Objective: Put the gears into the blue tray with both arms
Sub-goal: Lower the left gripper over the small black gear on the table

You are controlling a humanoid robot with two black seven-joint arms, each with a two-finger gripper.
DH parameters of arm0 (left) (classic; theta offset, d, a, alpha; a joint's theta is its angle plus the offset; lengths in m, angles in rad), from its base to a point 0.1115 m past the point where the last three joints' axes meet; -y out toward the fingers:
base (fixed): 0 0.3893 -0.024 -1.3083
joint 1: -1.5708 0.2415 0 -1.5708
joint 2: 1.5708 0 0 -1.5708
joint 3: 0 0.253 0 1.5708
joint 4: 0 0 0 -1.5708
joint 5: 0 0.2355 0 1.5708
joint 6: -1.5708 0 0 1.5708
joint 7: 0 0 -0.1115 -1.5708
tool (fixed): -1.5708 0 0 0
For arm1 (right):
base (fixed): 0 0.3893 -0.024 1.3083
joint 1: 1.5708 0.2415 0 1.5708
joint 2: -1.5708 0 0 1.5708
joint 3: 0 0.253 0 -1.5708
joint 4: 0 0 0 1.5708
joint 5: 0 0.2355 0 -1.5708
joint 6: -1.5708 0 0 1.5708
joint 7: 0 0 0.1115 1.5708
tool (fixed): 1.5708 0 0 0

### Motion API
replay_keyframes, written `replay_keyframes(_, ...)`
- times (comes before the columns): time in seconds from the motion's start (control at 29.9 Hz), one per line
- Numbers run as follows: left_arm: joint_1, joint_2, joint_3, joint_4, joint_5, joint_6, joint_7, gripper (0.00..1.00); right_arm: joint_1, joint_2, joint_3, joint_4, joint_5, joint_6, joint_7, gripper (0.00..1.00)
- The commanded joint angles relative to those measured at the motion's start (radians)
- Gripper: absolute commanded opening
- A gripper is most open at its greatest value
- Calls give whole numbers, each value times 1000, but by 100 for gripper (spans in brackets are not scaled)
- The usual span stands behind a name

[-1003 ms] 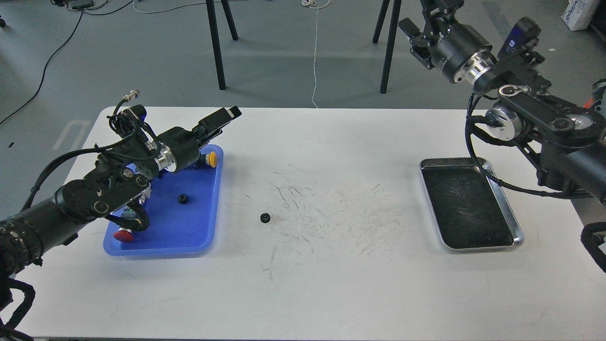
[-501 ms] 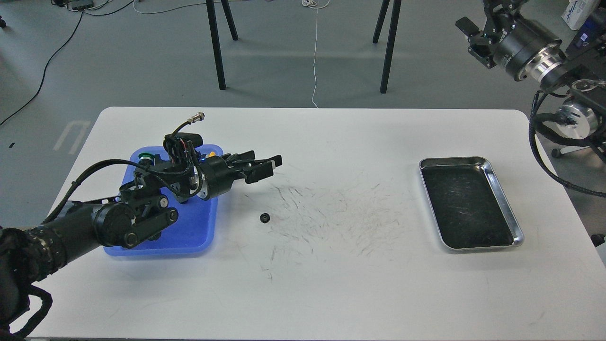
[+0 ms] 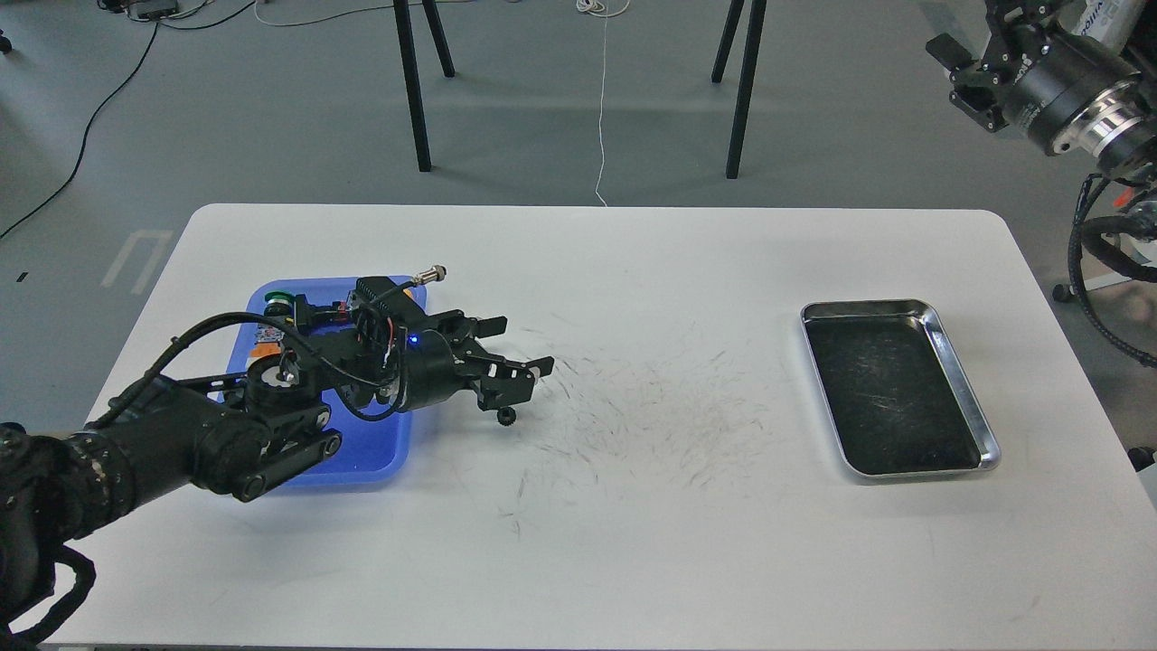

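Just right of the blue tray (image 3: 384, 452), left tool (image 3: 517, 348) spread apart over a gear (image 3: 507, 416); gear on the surface (image 3: 633, 542). Right tool (image 3: 960, 68) raised far right; state unclear.

A small black toothed gear (image 3: 506, 416) lies flat on the white table, at about three o'clock from the blue tray (image 3: 380, 457) and just outside its right rim. The tray is a flat bright blue rectangle with rounded corners, mostly hidden.

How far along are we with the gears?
Done: nothing I can confirm; the left arm hides most of the blue tray. In hand: the left hand, fingers spread, hangs just above the one gear on the table. Left: grasp it and carry it to the tray. The right hand is raised off to the side.
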Motion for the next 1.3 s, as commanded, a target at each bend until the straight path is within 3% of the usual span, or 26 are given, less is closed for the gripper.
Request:
replay_keyframes(0.0,-5,1,44,1,27,33,0,87,-3,1,-3,1,-2,0,0,98)
replay_keyframes(0.57,-13,31,127,1,84,45,0,76,0,3,-52,-2,-2,0,0,98)
replay_keyframes(0.77,-13,39,127,0,85,69,0,64,-9,6,-52,0,-3,0,0,98)
replay_keyframes(0.87,-15,44,136,0,87,85,0,51,-11,4,-53,0,-3,0,0,98)
replay_keyframes(1.27,-13,100,147,-68,87,100,0,50,3,6,-110,0,-2,0,0,98)
